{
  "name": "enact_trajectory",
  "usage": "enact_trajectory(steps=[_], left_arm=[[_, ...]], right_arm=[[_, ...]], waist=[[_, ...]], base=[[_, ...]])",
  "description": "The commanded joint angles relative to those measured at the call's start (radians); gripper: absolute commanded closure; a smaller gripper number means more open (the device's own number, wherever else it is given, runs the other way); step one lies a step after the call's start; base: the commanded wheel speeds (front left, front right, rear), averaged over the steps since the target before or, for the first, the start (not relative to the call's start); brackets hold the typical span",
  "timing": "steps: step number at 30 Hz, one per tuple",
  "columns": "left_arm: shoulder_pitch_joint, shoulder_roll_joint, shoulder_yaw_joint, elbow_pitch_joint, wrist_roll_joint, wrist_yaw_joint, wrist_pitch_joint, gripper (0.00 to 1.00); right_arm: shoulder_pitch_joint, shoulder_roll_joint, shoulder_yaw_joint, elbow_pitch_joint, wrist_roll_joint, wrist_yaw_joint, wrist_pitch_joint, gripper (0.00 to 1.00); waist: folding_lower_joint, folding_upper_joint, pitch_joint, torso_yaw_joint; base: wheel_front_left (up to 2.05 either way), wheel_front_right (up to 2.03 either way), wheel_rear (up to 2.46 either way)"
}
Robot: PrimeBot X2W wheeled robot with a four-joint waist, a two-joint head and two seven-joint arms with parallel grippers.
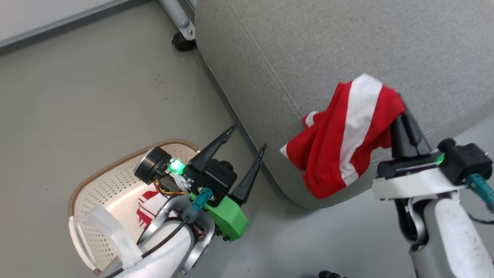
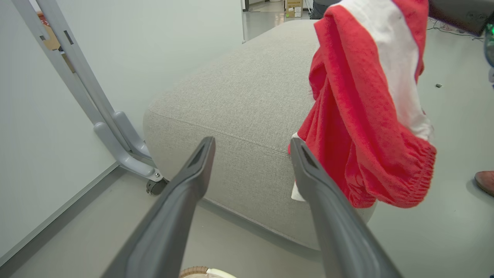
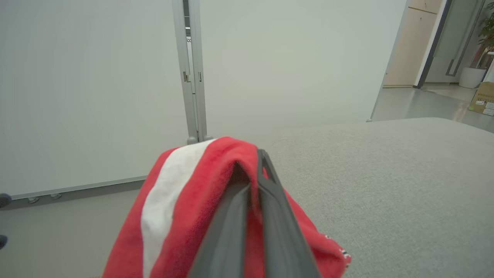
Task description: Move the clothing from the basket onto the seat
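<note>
Presently my right gripper clamps a red garment high to clear the seat; my left gripper hovers open, empty, by the basket.

Head camera looks steeply down; both wrist cameras sit low and close. All share the light-grey fabric seat cushion and red-and-white soft garment.

One red garment, white-striped, hangs bunched from the right gripper at the seat's near edge. A second garment, red and white, lies in the cream perforated basket, upright on the floor left of the grey seat.
</note>
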State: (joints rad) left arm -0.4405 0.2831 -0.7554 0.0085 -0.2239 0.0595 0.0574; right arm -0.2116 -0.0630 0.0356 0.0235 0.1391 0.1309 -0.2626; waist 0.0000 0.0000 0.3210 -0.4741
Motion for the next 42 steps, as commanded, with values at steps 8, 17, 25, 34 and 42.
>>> enact_trajectory(steps=[8,17,25,34,42], left_arm=[[-0.08,-0.013,-0.033,0.006,0.029,-0.033,0.007,0.0],[-0.151,-0.001,-0.046,0.003,0.073,-0.043,0.011,0.0],[-0.173,0.003,-0.07,0.007,0.089,-0.049,0.02,0.0],[-0.142,0.003,-0.066,0.021,0.07,-0.025,-0.009,0.0],[-0.092,-0.029,-0.015,0.111,0.005,0.019,-0.125,0.0]], right_arm=[[-0.262,-0.156,-0.173,-0.016,-0.033,0.0,-0.003,1.0],[-0.479,-0.249,-0.286,0.153,-0.039,0.0,-0.003,1.0],[-0.518,-0.177,-0.293,0.384,-0.065,0.0,-0.003,1.0],[-0.405,-0.072,-0.352,0.364,-0.162,0.0,-0.003,0.0],[-0.233,-0.025,-0.3,0.289,-0.123,0.0,-0.003,0.0]], waist=[[0.0,0.0,0.212,0.058],[0.0,0.0,0.323,0.106],[0.0,0.0,0.355,0.112],[0.0,0.0,0.28,0.091],[0.0,0.0,0.162,0.103]], base=[[0.0,0.0,0.0],[0.0,0.0,0.0],[0.0,0.0,0.0],[0.0,0.0,0.0],[0.0,0.0,0.0]])
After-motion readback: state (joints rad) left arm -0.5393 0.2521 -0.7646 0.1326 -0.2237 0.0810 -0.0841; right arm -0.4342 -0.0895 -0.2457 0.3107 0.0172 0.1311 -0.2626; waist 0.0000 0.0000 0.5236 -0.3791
